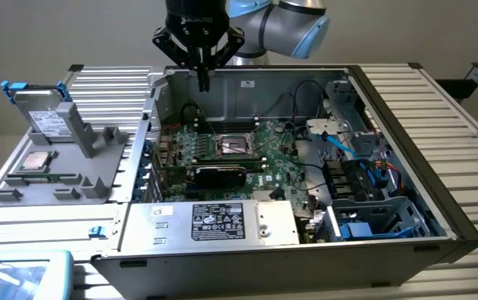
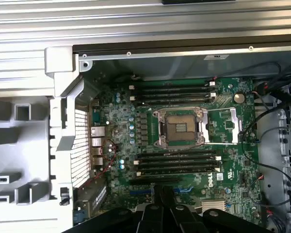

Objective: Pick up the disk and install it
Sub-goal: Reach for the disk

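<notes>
The gripper [image 1: 203, 82] is closed and empty above the computer case [image 1: 248, 87]. The disk [image 1: 45, 117] stands at 9 o'clock in the exterior view. Risk: approaching unopened, the jaws topple the disk.

Even, diffuse overhead light. In the exterior view the case interior [image 1: 348, 181] darkens toward 4 o'clock; table slats [image 1: 423, 112] shine mildly at 2 o'clock. My gripper [image 2: 164, 194] shows silhouetted.

Slatted metal table [image 1: 448, 106] with open computer case [image 1: 256, 94] and grey fixture [image 1: 47, 195]
</notes>
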